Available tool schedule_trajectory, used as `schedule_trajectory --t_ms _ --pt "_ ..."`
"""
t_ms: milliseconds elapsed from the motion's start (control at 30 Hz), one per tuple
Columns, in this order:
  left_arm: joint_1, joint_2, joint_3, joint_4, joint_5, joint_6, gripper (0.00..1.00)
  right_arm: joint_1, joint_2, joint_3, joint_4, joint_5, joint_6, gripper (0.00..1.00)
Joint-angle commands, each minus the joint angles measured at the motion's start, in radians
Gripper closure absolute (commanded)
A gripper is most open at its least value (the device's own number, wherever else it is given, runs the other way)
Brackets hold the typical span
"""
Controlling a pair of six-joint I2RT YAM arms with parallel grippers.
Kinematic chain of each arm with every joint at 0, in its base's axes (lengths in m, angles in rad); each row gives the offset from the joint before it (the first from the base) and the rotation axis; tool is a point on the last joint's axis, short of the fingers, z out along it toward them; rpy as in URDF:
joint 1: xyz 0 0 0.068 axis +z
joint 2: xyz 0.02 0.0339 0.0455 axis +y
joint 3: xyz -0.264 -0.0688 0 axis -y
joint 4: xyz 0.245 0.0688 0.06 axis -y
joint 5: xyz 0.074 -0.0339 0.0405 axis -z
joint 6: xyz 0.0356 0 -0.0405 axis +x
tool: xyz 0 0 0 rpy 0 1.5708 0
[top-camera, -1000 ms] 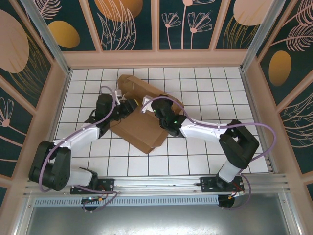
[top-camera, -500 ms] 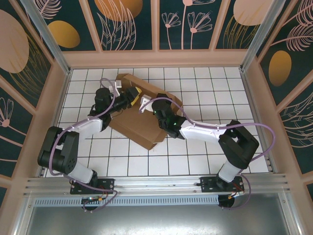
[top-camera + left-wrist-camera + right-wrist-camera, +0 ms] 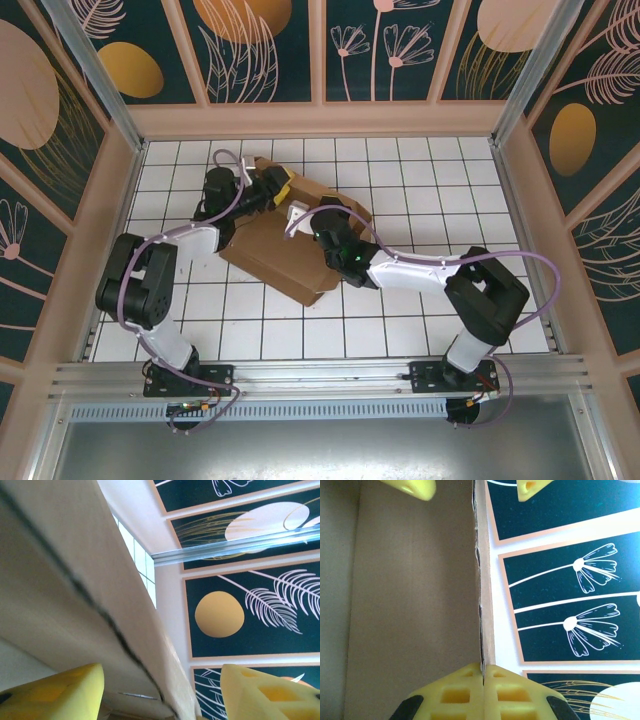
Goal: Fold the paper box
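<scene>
1. top external view: the paper box (image 3: 285, 255) lies partly folded on the white tiled worktop (image 3: 420, 180), one wall raised along its far side.
2. top external view: the left pincer (image 3: 280, 187) sits at the far-left corner of the paper box. the right pincer (image 3: 304, 213) sits on the raised wall, just right of the left pincer.
3. left wrist view: the left pincer (image 3: 162, 695) stands partly open, its yellow fingers (image 3: 55, 695) on either side of a cardboard wall of the paper box (image 3: 60, 580). no finger visibly clamps the wall. the worktop (image 3: 140, 555) shows beyond the wall's edge.
4. right wrist view: the right pincer (image 3: 483, 672) is fully closed, pads pressed together on the top edge of a wall of the paper box (image 3: 415, 590). the edge runs straight into the seam between the pads.
5. right wrist view: farther along the same edge, the left pincer (image 3: 470, 486) straddles the wall, one yellow tip on each side, both apart from the cardboard.
</scene>
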Motion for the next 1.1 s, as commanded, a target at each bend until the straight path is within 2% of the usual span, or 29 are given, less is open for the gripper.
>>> schedule_trajectory --t_ms 0,67,233,333,367,400,433,500,600,667,733,867,1000,1067 --pt "0.007 0.032 0.053 0.045 -0.004 -0.013 0.44 0.011 -0.024 -0.016 0.052 -0.011 0.001 1.0" --pt "0.007 0.048 0.058 0.029 -0.009 -0.007 0.51 0.011 -0.027 -0.018 0.051 -0.02 0.006 1.0" --pt "0.008 0.078 0.08 0.04 -0.027 -0.022 0.77 0.008 -0.03 -0.025 0.035 -0.033 0.013 1.0" --pt "0.007 0.092 0.071 0.066 -0.042 -0.039 0.87 0.004 -0.032 -0.023 0.02 -0.044 0.033 1.0" --pt "0.008 0.096 0.071 0.069 -0.048 -0.043 0.9 0.004 -0.035 -0.02 0.013 -0.05 0.043 0.93" --pt "0.007 0.101 0.07 0.073 -0.056 -0.049 0.92 0.004 -0.036 -0.016 0.013 -0.051 0.051 0.8" --pt "0.007 0.102 0.07 0.077 -0.071 -0.056 0.95 0.005 -0.047 -0.016 0.029 -0.048 0.062 0.72" --pt "0.007 0.103 0.07 0.076 -0.103 -0.066 0.96 0.011 -0.088 -0.005 0.02 -0.07 0.123 0.6" --pt "0.007 0.088 0.07 0.055 -0.164 -0.069 0.97 0.016 -0.19 0.047 -0.168 -0.218 0.321 0.47" --pt "0.006 0.078 0.07 0.05 -0.202 -0.071 0.98 0.013 -0.253 0.085 -0.262 -0.314 0.473 0.42" --pt "0.006 0.071 0.07 0.027 -0.239 -0.075 0.98 0.009 -0.313 0.099 -0.324 -0.41 0.613 0.45" --pt "-0.005 0.066 0.068 -0.022 -0.298 -0.087 0.99 0.003 -0.375 0.075 -0.389 -0.57 0.86 0.6" --pt "-0.027 0.046 0.07 -0.068 -0.352 -0.087 1.0 0.007 -0.324 0.043 -0.48 -0.687 1.035 0.84" --pt "-0.034 0.034 0.07 -0.085 -0.37 -0.081 1.0 0.013 -0.265 0.009 -0.493 -0.731 1.109 0.91"
